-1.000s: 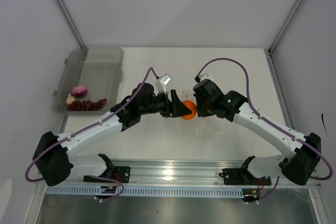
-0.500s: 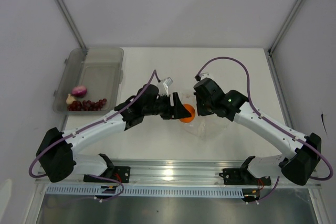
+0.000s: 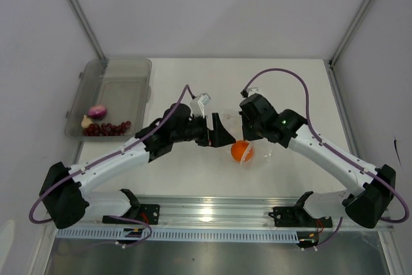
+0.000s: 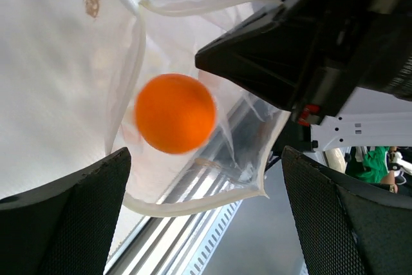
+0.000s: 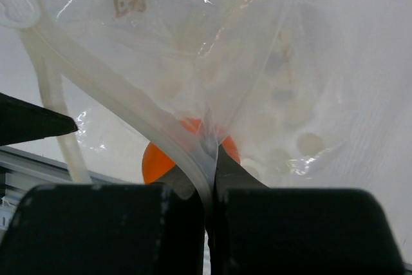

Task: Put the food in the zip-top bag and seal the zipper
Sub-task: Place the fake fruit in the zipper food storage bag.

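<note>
The orange (image 3: 242, 151) lies free inside the transparent zip-top bag (image 3: 259, 154), just right of my left gripper (image 3: 224, 132), which is open and empty. In the left wrist view the orange (image 4: 175, 113) shows through the bag (image 4: 161, 37), beyond the zipper strip (image 4: 193, 205), with my left gripper (image 4: 206, 223) wide apart. My right gripper (image 3: 250, 134) is shut on the bag's mouth edge and holds it up. In the right wrist view my right gripper (image 5: 209, 162) pinches the bag (image 5: 225, 49), with the orange (image 5: 158, 159) behind it. The onion (image 3: 96, 111), garlic (image 3: 86, 121) and berries (image 3: 109, 128) lie in the tub.
The grey translucent tub (image 3: 122, 78) stands at the far left of the table. A metal rail (image 3: 212, 210) runs along the near edge between the arm bases. The right gripper's black body (image 4: 309, 49) fills the upper right of the left wrist view.
The left gripper has opened and let go of the orange, which has dropped down and to the right into the bag. The right gripper still holds the bag edge.
</note>
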You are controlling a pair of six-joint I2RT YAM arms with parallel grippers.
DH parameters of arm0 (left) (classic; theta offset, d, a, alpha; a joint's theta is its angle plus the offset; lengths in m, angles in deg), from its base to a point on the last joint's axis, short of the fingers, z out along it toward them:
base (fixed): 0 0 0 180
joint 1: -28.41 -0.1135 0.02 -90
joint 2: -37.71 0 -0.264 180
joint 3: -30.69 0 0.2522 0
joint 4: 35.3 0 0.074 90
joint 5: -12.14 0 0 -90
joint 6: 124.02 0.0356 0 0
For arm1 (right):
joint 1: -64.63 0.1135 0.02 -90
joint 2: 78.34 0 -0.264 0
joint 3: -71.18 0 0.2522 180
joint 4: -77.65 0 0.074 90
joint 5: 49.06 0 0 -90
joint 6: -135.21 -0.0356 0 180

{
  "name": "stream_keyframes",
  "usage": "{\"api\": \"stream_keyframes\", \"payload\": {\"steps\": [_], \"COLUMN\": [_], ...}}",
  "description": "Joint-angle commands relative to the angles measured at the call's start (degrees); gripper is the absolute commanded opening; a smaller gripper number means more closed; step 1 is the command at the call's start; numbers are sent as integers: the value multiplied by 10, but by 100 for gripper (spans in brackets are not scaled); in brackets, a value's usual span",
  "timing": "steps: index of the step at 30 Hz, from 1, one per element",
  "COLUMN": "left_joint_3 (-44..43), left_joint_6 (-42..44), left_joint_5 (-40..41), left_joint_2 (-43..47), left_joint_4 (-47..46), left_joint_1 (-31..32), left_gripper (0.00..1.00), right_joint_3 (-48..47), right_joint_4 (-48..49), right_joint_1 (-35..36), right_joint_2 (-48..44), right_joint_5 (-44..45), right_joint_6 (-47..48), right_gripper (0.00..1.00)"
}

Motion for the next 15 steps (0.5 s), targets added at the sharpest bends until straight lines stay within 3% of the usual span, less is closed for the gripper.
{"api": "stream_keyframes", "payload": {"steps": [1, 7, 15], "left_joint_3": [-21, -10, 21], "left_joint_6": [29, 39, 28], "left_joint_5": [30, 109, 139], "left_joint_2": [52, 113, 172], "left_joint_4": [4, 56, 81], "left_joint_1": [6, 9, 9], "left_gripper": [100, 99, 99], "right_joint_3": [-22, -28, -32], "right_joint_4": [4, 4, 3], "right_joint_1": [-7, -22, -31], "right_joint_2": [-21, -34, -46], "right_joint_5": [-9, -36, -64], "right_joint_6": [-7, -10, -13], "right_gripper": [0, 0, 0]}}
